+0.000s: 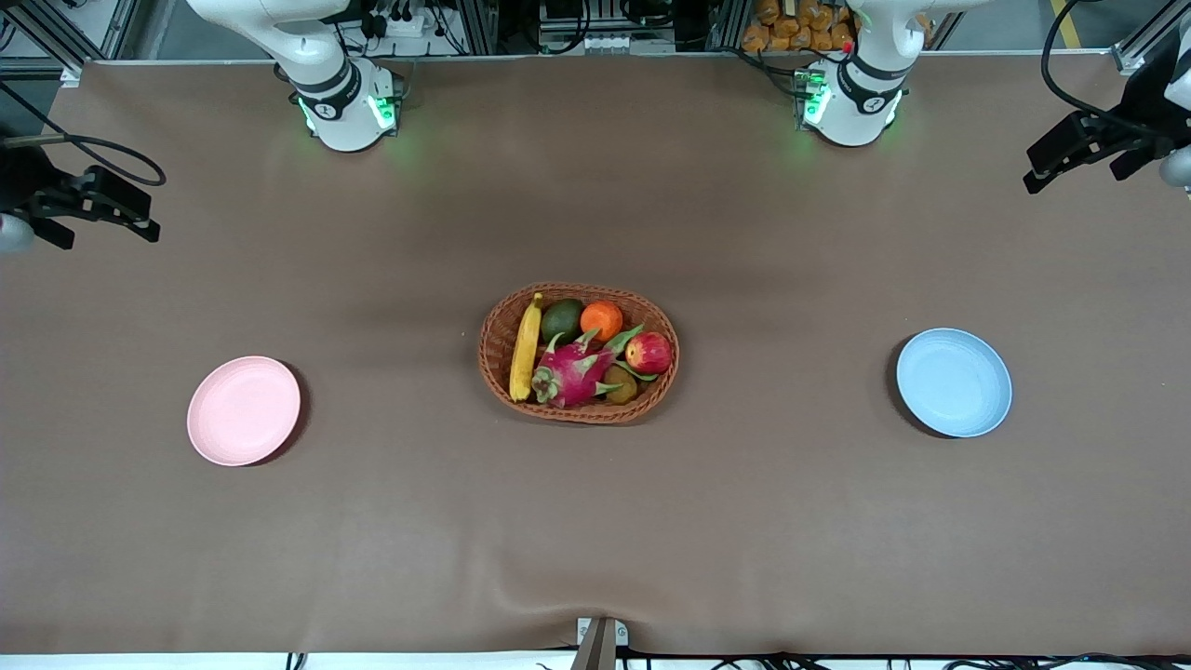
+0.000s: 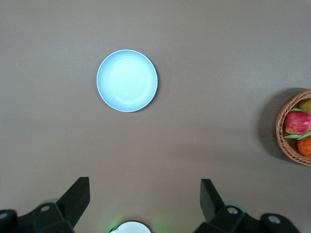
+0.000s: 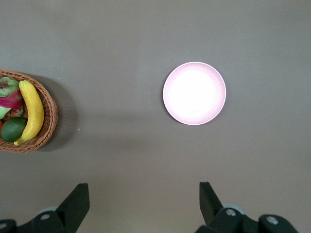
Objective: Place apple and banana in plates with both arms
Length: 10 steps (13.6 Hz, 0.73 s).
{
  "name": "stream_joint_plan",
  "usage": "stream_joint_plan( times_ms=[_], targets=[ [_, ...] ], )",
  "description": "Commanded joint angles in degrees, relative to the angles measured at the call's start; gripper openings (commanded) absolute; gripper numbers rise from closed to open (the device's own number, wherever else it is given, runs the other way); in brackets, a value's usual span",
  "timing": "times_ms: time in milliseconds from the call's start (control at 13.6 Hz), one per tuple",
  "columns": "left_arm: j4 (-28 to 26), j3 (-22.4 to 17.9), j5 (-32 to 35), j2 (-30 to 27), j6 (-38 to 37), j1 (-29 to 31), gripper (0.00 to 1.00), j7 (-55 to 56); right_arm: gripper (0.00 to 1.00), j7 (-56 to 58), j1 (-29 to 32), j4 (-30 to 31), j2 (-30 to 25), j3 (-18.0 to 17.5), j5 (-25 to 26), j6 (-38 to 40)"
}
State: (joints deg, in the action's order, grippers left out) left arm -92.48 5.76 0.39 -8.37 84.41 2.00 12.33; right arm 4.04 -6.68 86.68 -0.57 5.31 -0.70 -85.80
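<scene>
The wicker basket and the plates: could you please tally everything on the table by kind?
Round matte plates: 2, pale pink and light blue
Oval brown wicker basket: 1
Fruits in basket: 6, including yellow banana and red apple
Total: 9

The brown table carries a wicker basket in its middle. The pink plate lies below the raised right gripper. The blue plate lies below the left gripper.

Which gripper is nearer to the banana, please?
Right. The right gripper waits open past the pink plate, at the banana's end of the basket; the left gripper waits open past the blue plate.
</scene>
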Motion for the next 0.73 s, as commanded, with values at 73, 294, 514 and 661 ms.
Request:
stream_joint_plan(
  times_ms=[73,294,514,661],
  targets=[
    [2.13,-0.22,-0.92,1.69,-1.7,-0.41,1.0,-0.91,1.0,1.84,-0.27,-0.81,-0.04,0.57,1.67,-0.16],
    [2.22,-0.05,-0.92,1.61,-1.7,-0.5,1.0,-0.64,1.0,4.99,2.36,-0.64,0.22,0.84,1.41,-1.73],
    [2.31,-0.05,-0.92,1.69,-1.7,-0.59,1.0,-0.64,1.0,6.68,3.16,-0.46,1.1,0.84,1.05,-3.94],
    [2.22,-0.05,-0.92,1.69,-1.7,-0.59,1.0,-0.64,1.0,6.5,2.38,-0.46,1.1,0.66,0.97,-4.2]
  ],
)
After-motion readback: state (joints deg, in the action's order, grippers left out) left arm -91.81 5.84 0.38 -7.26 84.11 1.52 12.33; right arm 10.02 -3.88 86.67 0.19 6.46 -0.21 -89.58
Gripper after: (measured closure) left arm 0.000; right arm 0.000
